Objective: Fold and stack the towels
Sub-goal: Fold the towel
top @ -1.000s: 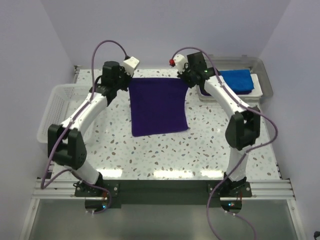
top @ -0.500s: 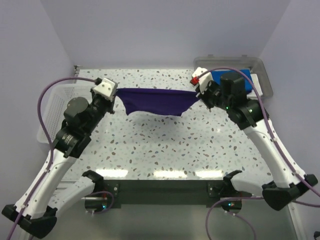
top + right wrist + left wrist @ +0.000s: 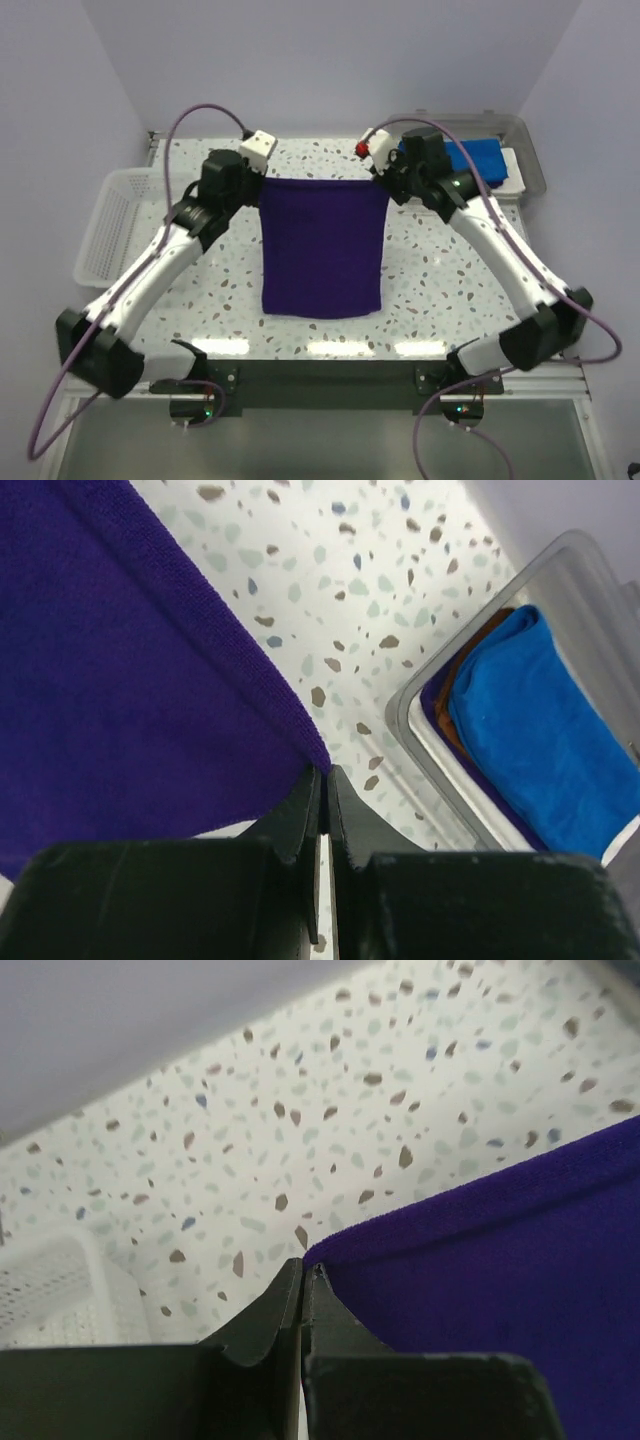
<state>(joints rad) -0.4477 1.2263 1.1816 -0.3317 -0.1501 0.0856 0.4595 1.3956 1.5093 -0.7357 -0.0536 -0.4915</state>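
Starting at the near edge: both arms come up from their bases and reach out over the speckled bench (image 3: 420, 300), the left one bowing out wide to the left and the right one wide to the right.

Between them is the purple towel (image 3: 322, 245), opened out as one smooth rectangle with no fold in it. Its near edge is close to the front of the bench and a bit wavy. From above I can't tell if that end rests on the bench or hangs just over it.

Further back, the towel's far edge is pulled straight between the two grippers. The left gripper (image 3: 303, 1265) is pinched tight on the far-left corner, jaws closed with just the tip of the cloth caught between them. Same deal with the right gripper (image 3: 322, 772) on the far-right corner: jaws squeezed together on the hem, and nothing else in them.

Beyond the right gripper and off to the right is the grey tray (image 3: 530, 165), at the far right corner of the bench. The blue towel (image 3: 530, 740) lies folded on top in there, and a brown towel (image 3: 468, 675) peeks out along its edge from underneath.

Over on the left side there's a white basket (image 3: 105, 225), well apart from the purple towel.
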